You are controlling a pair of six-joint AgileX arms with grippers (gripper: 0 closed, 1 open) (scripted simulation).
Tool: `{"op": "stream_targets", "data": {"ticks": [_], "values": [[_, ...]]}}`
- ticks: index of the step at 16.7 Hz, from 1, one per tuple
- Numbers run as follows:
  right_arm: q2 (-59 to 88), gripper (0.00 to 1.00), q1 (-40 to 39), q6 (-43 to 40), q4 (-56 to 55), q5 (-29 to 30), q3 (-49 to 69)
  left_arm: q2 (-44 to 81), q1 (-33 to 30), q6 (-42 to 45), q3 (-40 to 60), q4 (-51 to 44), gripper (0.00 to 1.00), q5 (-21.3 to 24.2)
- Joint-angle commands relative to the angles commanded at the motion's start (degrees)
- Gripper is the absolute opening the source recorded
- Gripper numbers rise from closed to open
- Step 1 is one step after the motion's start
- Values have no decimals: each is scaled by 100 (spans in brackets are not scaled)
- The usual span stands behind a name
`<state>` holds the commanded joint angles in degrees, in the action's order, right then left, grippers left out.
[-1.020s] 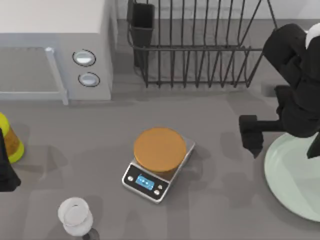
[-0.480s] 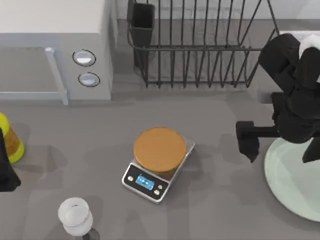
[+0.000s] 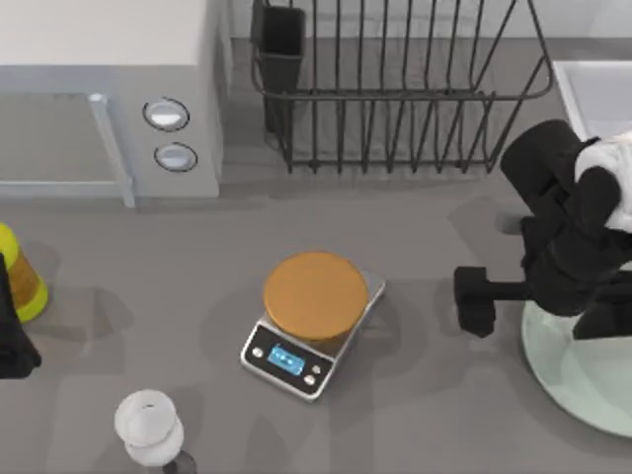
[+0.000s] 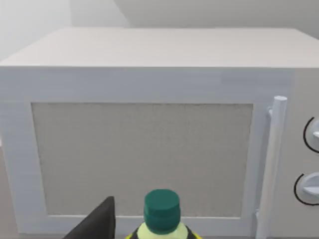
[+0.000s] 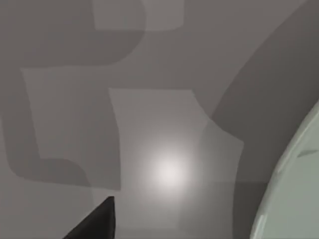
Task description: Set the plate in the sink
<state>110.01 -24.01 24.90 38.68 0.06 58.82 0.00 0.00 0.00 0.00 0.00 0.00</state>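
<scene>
Hovering over the far-left rim of the large round pale mint-green glossy plate [image 3: 578,380], the right gripper [image 3: 538,296] hangs at the table's right side. One black finger [image 3: 476,299] juts toward the table's middle, clear of the rim; whether the fingers are spread or pressed together I cannot tell, and nothing is visibly pinched. In the right wrist view, the plate's edge [image 5: 294,184] curves past over bare grey table [image 5: 149,99], lying flat.

White rectangular sink [image 3: 595,91] sits at the far right, behind the arm, well apart from the plate, beside the black wire dish rack [image 3: 395,89].

Progress, as judged: plate not yet grasped, not lifted. Remaining: seat fingers on rim, close, lift, carry back to sink, release.

Left gripper [image 3: 12,331] parked at the table's left edge near a yellow bottle with green cap [image 4: 162,214], facing the white microwave [image 4: 149,139]; finger state indeterminate.
</scene>
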Motion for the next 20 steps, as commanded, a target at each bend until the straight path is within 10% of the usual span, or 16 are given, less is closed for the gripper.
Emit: {"op": "stream_targets", "data": {"ticks": [4,17,20], "values": [[21,100,-1,1,-29,0,-20,0,0,0,0,0,100,0],[21,2,-1,1,-29,0,-20,0,0,0,0,0,100,0],[21,0,-1,1,-29,0,-20,0,0,0,0,0,100,0]]}}
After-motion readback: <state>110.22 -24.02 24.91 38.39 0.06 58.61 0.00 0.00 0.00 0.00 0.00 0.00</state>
